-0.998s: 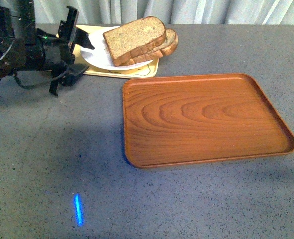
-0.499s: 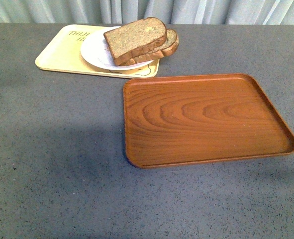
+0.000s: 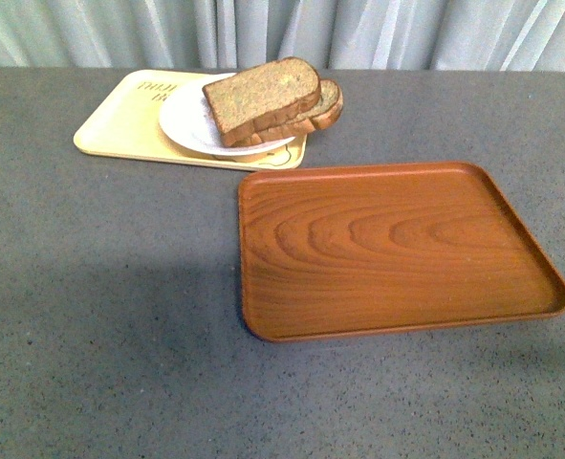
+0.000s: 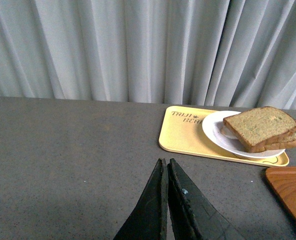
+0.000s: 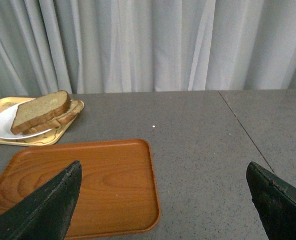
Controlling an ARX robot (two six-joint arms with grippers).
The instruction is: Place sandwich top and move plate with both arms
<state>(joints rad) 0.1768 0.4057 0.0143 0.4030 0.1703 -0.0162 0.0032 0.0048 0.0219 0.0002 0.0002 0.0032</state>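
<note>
Counter (image 3: 91,316) carries wooden tray (image 3: 397,249), empty, and yellow tray (image 3: 119,120). Plate (image 3: 182,120) sits on yellow tray. Sandwich top (image 3: 261,96) lies stacked on second slice (image 3: 326,100) on plate. Left hand (image 4: 166,167) fingers together; right hand (image 5: 163,177) fingers wide apart, holding nothing.

I saw the grey desk (image 3: 100,316) carrying a wooden tray (image 3: 397,249), with a yellow tray (image 3: 119,124) just behind its far-left corner.
</note>
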